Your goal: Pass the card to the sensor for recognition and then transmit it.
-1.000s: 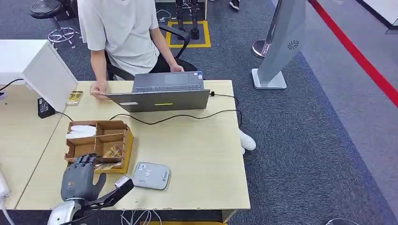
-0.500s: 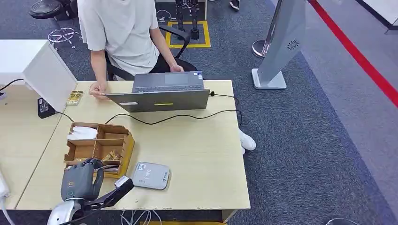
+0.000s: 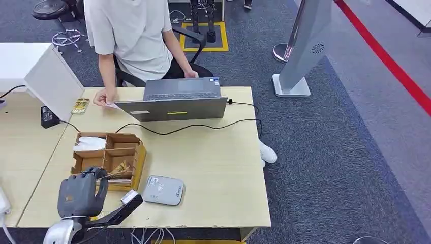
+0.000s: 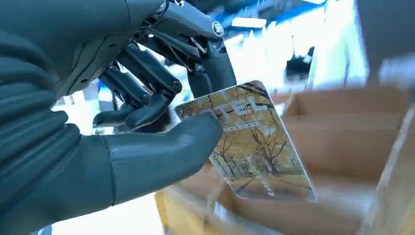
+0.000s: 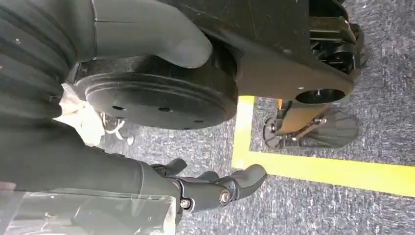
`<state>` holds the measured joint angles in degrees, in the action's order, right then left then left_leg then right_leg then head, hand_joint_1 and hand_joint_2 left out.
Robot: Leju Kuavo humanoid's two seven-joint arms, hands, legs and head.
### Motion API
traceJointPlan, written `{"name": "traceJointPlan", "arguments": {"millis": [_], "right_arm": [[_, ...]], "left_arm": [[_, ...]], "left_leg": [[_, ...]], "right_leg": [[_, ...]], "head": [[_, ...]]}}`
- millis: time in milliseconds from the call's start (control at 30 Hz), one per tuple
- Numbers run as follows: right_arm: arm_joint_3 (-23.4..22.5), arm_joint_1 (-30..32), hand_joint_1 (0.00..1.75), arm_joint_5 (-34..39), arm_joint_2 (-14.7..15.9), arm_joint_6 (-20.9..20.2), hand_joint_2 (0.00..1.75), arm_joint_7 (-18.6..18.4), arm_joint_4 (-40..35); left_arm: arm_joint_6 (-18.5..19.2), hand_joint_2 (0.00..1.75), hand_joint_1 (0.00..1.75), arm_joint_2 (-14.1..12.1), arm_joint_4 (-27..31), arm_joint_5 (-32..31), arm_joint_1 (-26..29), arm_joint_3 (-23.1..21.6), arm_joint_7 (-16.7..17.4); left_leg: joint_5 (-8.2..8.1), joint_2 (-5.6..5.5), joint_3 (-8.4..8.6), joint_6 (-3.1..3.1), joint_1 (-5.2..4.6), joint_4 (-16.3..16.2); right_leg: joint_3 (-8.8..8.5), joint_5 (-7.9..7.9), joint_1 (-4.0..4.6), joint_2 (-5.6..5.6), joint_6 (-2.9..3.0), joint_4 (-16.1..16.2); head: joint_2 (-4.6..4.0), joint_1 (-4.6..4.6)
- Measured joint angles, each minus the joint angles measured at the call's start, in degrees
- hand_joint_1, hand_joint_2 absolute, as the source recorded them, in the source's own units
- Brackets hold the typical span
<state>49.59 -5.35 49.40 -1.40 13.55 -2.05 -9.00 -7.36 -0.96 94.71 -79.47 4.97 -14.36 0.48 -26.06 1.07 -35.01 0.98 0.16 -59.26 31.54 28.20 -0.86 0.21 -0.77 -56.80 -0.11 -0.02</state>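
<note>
My left hand point(image 3: 80, 196) hovers over the front left corner of the table, just in front of the cardboard box point(image 3: 133, 163). In the left wrist view the thumb point(image 4: 161, 156) and a finger pinch a card point(image 4: 254, 147) printed with yellow autumn trees, with the box blurred behind it. The sensor point(image 3: 163, 190), a flat grey-white pad, lies on the table to the right of that hand. My right hand point(image 5: 205, 191) hangs beside my body over the carpet, its fingers loosely apart and holding nothing.
A person point(image 3: 132, 35) sits behind an open laptop point(image 3: 175, 104) at the far edge, one hand on the table. A black cable point(image 3: 193, 127) crosses the tabletop. More cards lie in the box, and one point(image 3: 80, 105) beside a white case point(image 3: 35, 71). A grey kiosk point(image 3: 305, 46) stands at right.
My left hand's fingers, spread over the box a second ago, have curled closed on the card, and the hand has drawn back toward the table's front edge.
</note>
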Motion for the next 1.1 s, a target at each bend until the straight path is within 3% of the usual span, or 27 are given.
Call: {"name": "traceJointPlan", "arguments": {"millis": [333,533,600,800,1000,1100], "right_arm": [[-0.1,0.2,0.00,1.6,0.0,0.2,1.75,0.9,0.2],[0.6,0.0,0.00,-1.1,0.0,0.2,1.75,0.9,0.2],[1.7,-0.1,0.00,-3.0,0.0,-0.2,1.75,1.0,0.2],[5.1,-0.6,0.00,-5.5,0.0,-0.6,1.75,1.0,0.2],[7.3,-1.0,0.00,-6.3,0.0,-1.1,1.75,0.3,0.2],[7.8,-1.1,0.00,-6.4,0.0,-1.1,1.75,0.1,0.2]], "left_arm": [[-0.6,1.75,1.75,-5.7,17.1,0.7,1.5,-8.7,-0.9],[-0.9,1.75,1.75,-4.5,19.3,-2.5,-7.1,-10.3,3.7],[-2.6,1.75,1.75,-3.7,17.6,-6.0,-11.3,-10.0,5.6],[-8.8,1.75,1.75,-2.6,5.0,-8.2,-23.3,-4.4,4.5],[-9.7,1.75,1.75,-3.4,-8.6,-8.4,-31.9,-2.2,7.9],[-9.9,1.75,1.75,-3.9,-12.6,-8.4,-34.1,-2.2,8.4]], "left_leg": [[0.00,0.00,0.02,0.00,0.00,0.0],[0.03,-0.05,0.02,0.02,0.00,0.0],[0.11,-0.07,0.02,0.12,0.00,0.0],[0.21,-0.02,0.06,0.08,0.00,0.0],[0.27,-0.02,0.05,0.07,0.01,0.0],[0.26,0.00,0.03,0.07,0.00,0.0]], "right_leg": [[0.04,0.00,0.00,0.01,0.01,0.0],[0.02,-0.05,0.00,-0.10,0.03,0.0],[-0.01,-0.09,0.00,-0.12,-0.01,0.0],[-0.10,-0.24,0.01,-0.08,0.09,0.0],[-0.10,-0.25,0.01,-0.06,0.10,-0.1],[-0.08,-0.25,0.00,-0.02,0.10,-0.1]], "head": [[0.00,0.00],[0.00,-0.02],[0.00,0.00],[0.00,-0.02],[0.00,0.02],[0.00,0.00]]}}
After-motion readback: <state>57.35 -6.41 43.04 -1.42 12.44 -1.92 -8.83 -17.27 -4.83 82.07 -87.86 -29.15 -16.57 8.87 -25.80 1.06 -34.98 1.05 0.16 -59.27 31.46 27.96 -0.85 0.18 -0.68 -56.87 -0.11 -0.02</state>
